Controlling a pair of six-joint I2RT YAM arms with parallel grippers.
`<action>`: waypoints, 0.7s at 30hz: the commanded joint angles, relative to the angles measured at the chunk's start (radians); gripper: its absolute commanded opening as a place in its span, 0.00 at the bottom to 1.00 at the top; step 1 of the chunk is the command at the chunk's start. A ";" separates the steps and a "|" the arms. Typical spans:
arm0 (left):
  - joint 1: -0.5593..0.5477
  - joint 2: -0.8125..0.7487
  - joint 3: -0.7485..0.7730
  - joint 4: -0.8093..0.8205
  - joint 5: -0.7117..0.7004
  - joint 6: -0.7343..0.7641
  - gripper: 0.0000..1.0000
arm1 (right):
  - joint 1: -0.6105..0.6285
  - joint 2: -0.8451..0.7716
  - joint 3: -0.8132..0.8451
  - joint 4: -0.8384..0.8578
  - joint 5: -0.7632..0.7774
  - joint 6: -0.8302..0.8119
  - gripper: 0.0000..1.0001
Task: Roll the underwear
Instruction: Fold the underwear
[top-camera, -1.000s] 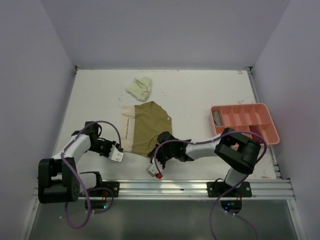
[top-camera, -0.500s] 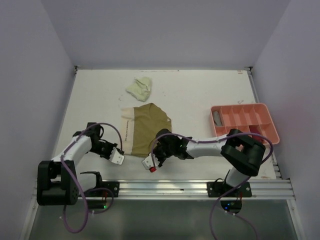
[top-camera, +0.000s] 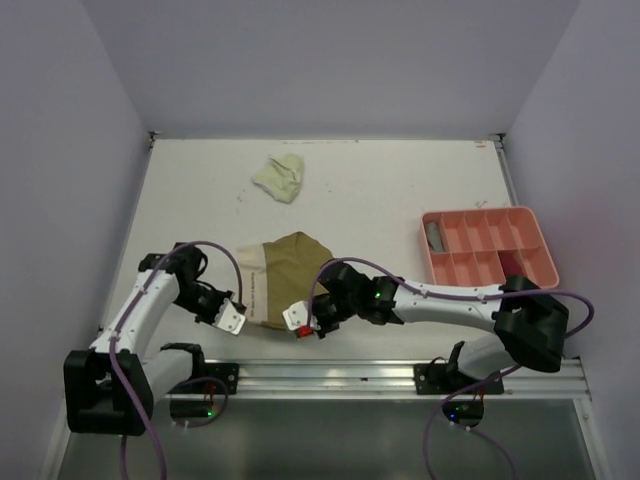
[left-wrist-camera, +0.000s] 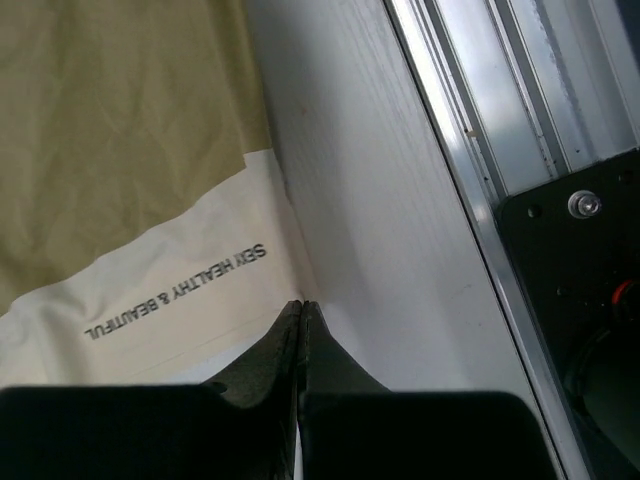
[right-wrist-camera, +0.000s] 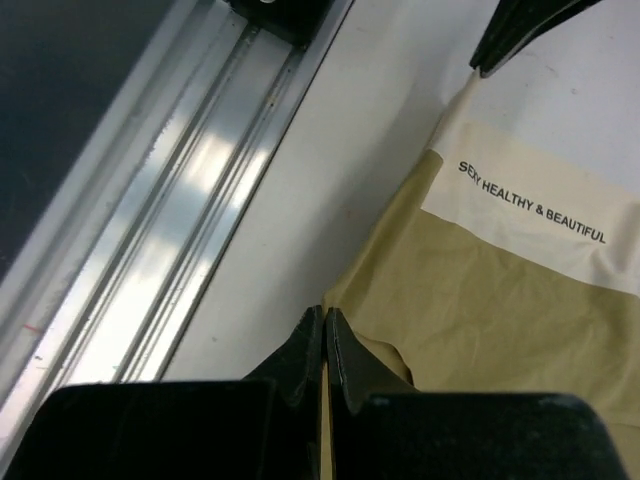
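White counter (top-camera: 400, 190), pale lilac walls. The left pincer (left-wrist-camera: 302, 306) is clamped fully shut on the near corner of the cream waistband (left-wrist-camera: 150, 290), which is printed "HEALTHY & BEAUTIFUL". The right pincer (right-wrist-camera: 323, 316) is also closed tight, nipping the near edge of the olive underwear (top-camera: 290, 262). A sliver of tan cloth shows between its fingers. The garment's near edge is held up off the counter's near part between the two arms, waistband toward the left, just beyond the metal rail (top-camera: 350, 375). Yellow-green underwear (top-camera: 280, 177) sits crumpled well beyond it, toward the back wall. A pink tray (top-camera: 484, 212) stands at the right, well apart.
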 joint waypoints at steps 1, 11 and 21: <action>-0.013 0.048 0.102 -0.060 0.081 -0.086 0.00 | 0.008 -0.043 0.084 -0.083 -0.059 0.123 0.00; -0.004 0.269 0.347 -0.060 0.221 -0.272 0.00 | -0.147 -0.022 0.219 -0.237 -0.142 0.108 0.00; 0.096 0.446 0.470 -0.023 0.247 -0.373 0.00 | -0.245 0.150 0.389 -0.372 -0.222 0.027 0.00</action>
